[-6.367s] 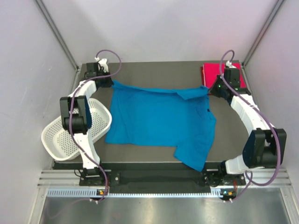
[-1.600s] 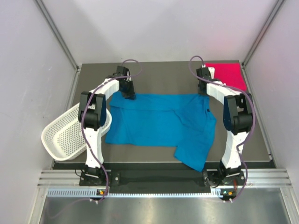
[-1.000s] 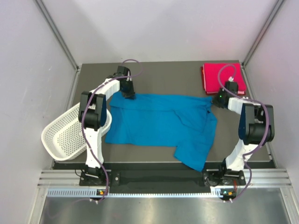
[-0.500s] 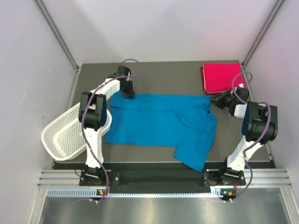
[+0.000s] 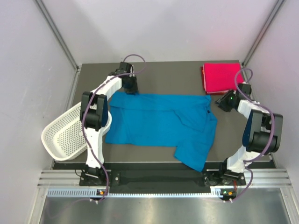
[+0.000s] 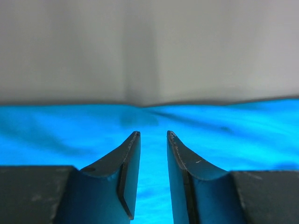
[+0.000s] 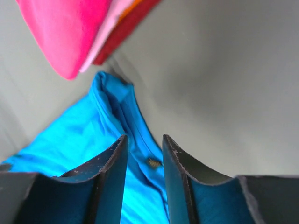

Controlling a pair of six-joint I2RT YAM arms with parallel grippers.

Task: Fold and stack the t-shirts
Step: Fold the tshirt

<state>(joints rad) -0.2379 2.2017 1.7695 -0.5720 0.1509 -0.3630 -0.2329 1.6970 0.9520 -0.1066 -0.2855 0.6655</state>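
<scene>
Left to right: the basket sits half off the left edge of the table, out of the way. The left gripper is at the far edge of the blue shirt, a bit in from the left corner, fingers a little apart with nothing between them. The shirt lies flat across the middle of the table. Its far edge looks doubled over, and one flap pokes out at the near right. The right gripper is just off the shirt's far-right corner, also slightly parted and empty. The pink shirt is already folded in the far-right corner.

My take: we're between folds. For the next one I'd pinch both layers at each far corner, lift both arms together and keep the cloth taut so it doesn't bunch. The right arm should also steer clear of the pink shirt close by.

The top camera gives the whole layout but not the finger gaps. The left wrist camera shows its gap plainly, with blue cloth under the tips and bare table beyond. The right wrist one catches a small dark spot on the blue cloth (button or tag, can't tell) and the pink shirt's rounded fold near the blue corner.
</scene>
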